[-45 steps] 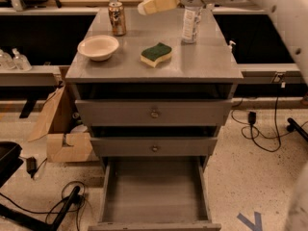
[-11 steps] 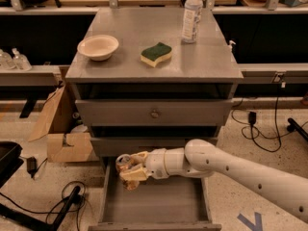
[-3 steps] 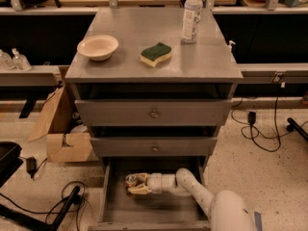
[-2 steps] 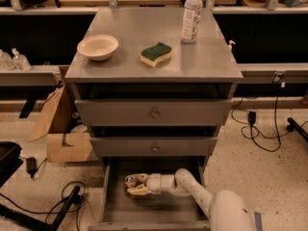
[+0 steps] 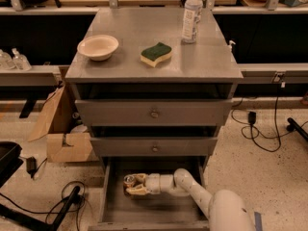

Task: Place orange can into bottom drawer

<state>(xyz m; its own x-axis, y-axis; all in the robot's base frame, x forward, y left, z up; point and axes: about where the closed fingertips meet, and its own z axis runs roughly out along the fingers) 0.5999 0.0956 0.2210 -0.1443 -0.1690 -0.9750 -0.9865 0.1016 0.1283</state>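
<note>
The bottom drawer (image 5: 113,208) is pulled open below two shut drawers with round knobs. The orange can (image 5: 129,182) sits at the drawer's far left; only its silver top and a bit of its side show. My gripper (image 5: 135,185) reaches down into the drawer from the lower right, its cream fingers (image 5: 139,177) open around the can. My white arm (image 5: 192,189) runs from the bottom right edge into the drawer.
On the cabinet top (image 5: 144,37) stand a beige bowl (image 5: 97,46), a green-and-yellow sponge (image 5: 156,54) and a clear water bottle (image 5: 192,14). A cardboard box (image 5: 65,129) and cables lie on the floor at the left.
Over the last second the gripper and the can have stayed in the same spot inside the bottom drawer. Before that, the can went from the cabinet top into the drawer.
</note>
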